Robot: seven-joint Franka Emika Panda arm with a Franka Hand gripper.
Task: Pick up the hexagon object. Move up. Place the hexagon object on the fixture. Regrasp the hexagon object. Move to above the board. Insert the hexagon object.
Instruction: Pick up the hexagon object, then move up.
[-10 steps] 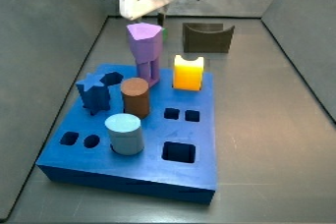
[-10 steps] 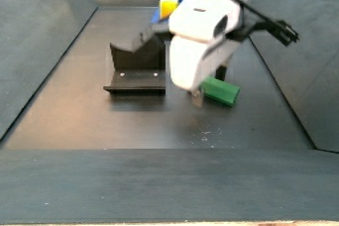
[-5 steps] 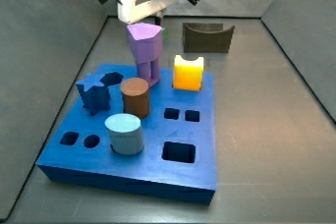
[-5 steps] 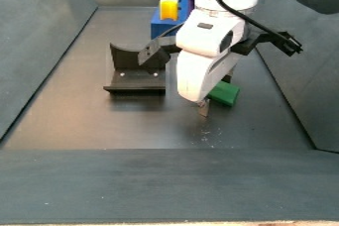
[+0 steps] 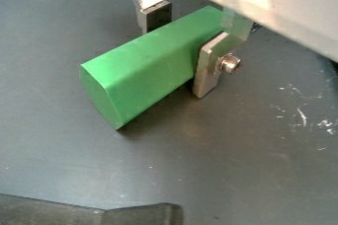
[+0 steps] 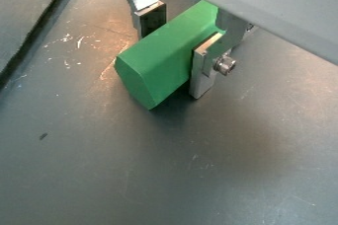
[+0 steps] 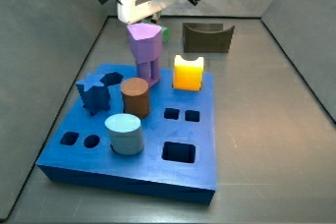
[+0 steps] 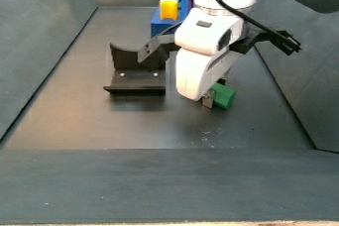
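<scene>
**Gripper straddled the lying green prism at the far end of the floor**

The Panda's two-finger gripper [image 5: 181, 39] was down at the dark floor [image 5: 264, 170], its flat silver fingers [image 5: 211, 63] with dark pads set on either long side of the hexagon object [image 5: 148, 64], a slim matte green six-sided prism lying flat. In both wrist views one plate sat against a side face of the prism and the opposite finger stood close on the other side; the jaws had closed on it. In a side view the white wrist body hid most of the prism, leaving only a green end [image 8: 223, 96] showing low beside the gripper [image 8: 199, 93].

The fixture [image 8: 137, 70], a dark L-shaped bracket on a base plate, stood just left of the gripper in that view. The large flat blue board [image 7: 132, 140] with its cut-out holes lay well apart, nearer the camera in a side view, carrying a thick purple prism [image 7: 145, 55], a brown round cylinder [image 7: 136, 97], a pale blue cylinder [image 7: 124, 134] and a glowing yellow-orange block [image 7: 190, 72].

The fingers appeared to sit toward one end of the prism rather than at its middle. Judged from that, a lift could let the long free end sag or swing, and a light pinch on smooth matte faces could let it slip or twist, leaving it badly angled for the fixture's notch.
</scene>
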